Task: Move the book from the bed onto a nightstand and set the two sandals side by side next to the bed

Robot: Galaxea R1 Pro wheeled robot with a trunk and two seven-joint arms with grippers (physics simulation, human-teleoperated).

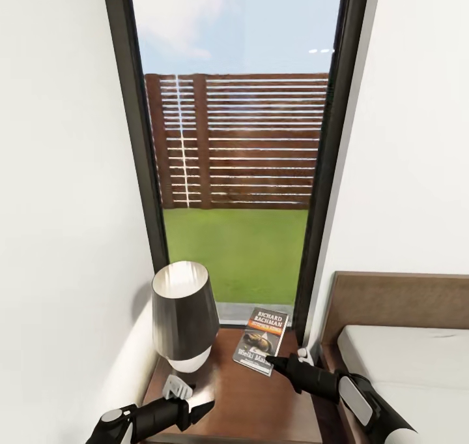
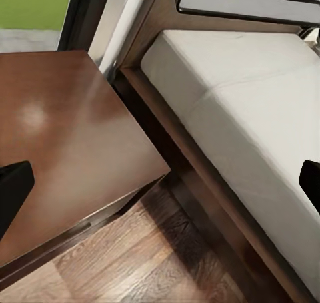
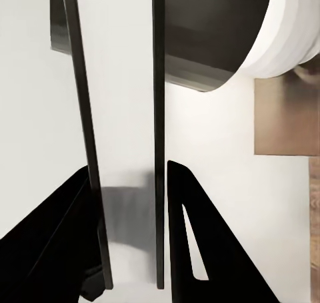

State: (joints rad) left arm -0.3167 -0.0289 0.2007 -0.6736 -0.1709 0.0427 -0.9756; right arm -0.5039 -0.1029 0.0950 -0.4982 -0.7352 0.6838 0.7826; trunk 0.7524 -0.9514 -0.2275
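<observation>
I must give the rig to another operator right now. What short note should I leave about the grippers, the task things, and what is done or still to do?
Right gripper: at the near edge of the book; the right wrist view seems to show the jaws around a thin edge, so probably shut on it.
Left gripper: open, empty, over the nightstand's front edge, near the lamp.
Book: held above the nightstand, between the lamp and the bed.
Done: book is off the bed, at the nightstand.
Left: lower and release the book, then set both sandals side by side next to the bed.
</observation>
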